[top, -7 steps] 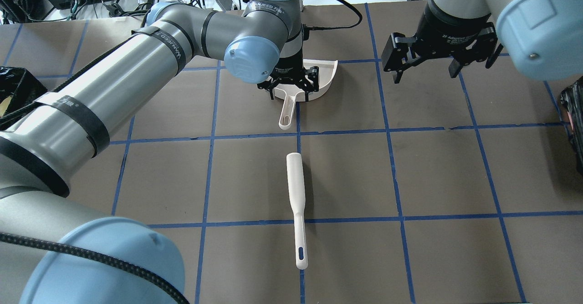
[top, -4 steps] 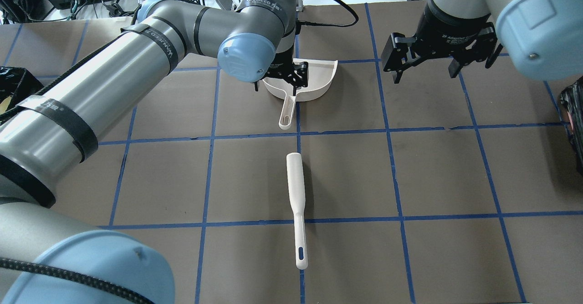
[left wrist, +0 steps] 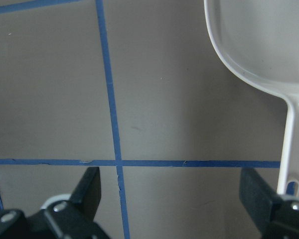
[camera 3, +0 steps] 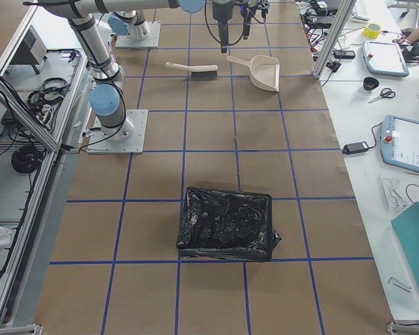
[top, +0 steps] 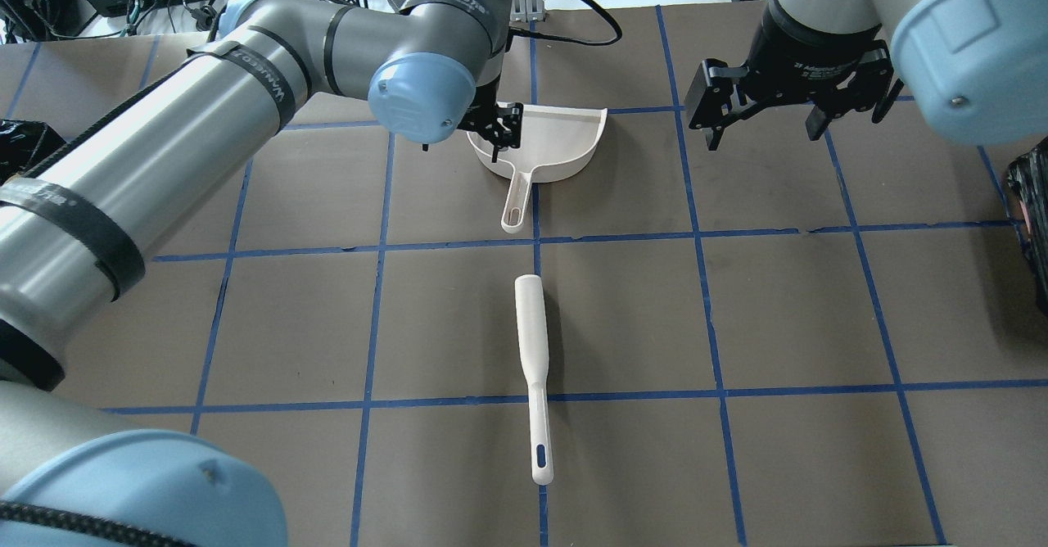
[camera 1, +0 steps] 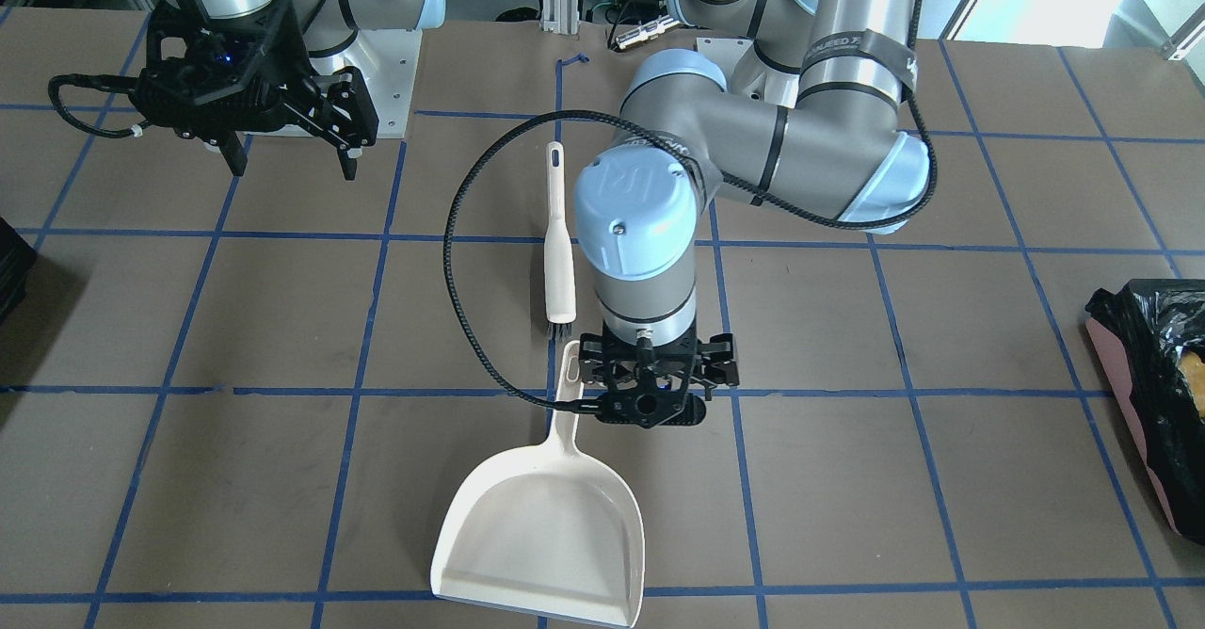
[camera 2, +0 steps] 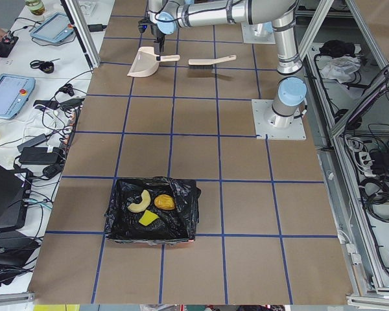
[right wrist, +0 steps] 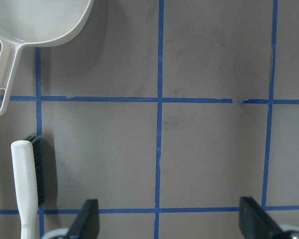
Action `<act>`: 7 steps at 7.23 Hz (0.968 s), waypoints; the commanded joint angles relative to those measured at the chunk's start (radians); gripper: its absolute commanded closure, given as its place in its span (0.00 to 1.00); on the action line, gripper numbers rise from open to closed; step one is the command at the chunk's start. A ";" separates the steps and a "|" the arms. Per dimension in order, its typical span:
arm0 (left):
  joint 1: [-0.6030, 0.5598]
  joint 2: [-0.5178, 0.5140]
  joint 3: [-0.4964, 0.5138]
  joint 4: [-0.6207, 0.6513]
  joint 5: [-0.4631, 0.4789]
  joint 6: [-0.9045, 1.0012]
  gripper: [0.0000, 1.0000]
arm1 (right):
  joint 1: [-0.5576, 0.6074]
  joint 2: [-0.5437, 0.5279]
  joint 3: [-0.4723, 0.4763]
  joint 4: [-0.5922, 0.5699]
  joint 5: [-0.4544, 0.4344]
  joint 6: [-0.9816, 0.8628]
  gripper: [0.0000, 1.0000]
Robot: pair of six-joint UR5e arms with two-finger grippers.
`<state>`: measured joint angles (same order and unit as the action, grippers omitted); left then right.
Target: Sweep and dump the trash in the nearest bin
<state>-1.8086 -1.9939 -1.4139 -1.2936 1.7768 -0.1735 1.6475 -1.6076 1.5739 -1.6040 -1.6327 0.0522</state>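
Observation:
The three trash pieces lie in the black-lined bin [camera 2: 184, 194] at the table's left end: a croissant shape [camera 2: 140, 201], a brown oval lump [camera 2: 165, 202] and a yellow wedge [camera 2: 147, 219]. The bin's pink side shows in the front-facing view [camera 1: 1134, 389]. My left gripper [top: 485, 133] is open and empty, hovering at the left edge of the white dustpan [top: 550, 144]. In the left wrist view, its fingers [left wrist: 91, 185] stand wide apart over bare table beside the pan [left wrist: 261, 40]. My right gripper [top: 765, 125] is open and empty, high at the back right.
A white brush [top: 532, 367] lies in the middle of the table, its bristles toward the dustpan handle [camera 1: 568, 394]. A second black-lined bin [camera 3: 227, 223] stands at the table's right end. Cables and devices lie beyond the far edge.
My left gripper has moved left and back, from over the dustpan's handle joint to the pan's left edge. The dustpan, brush and right arm have not moved.

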 commanded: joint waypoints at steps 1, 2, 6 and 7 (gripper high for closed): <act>0.060 0.085 -0.054 -0.001 0.006 0.009 0.00 | 0.000 0.000 0.000 0.001 -0.001 0.000 0.00; 0.110 0.122 -0.071 -0.001 0.003 0.011 0.00 | 0.000 0.000 0.000 -0.001 0.001 0.000 0.00; 0.184 0.254 -0.080 -0.028 -0.005 0.011 0.00 | 0.000 0.000 0.000 -0.002 0.001 0.000 0.00; 0.170 0.309 -0.083 -0.085 -0.067 0.009 0.00 | 0.000 0.000 0.000 -0.002 0.001 0.000 0.00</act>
<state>-1.6300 -1.7455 -1.4938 -1.3270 1.7592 -0.1625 1.6475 -1.6077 1.5739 -1.6055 -1.6322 0.0522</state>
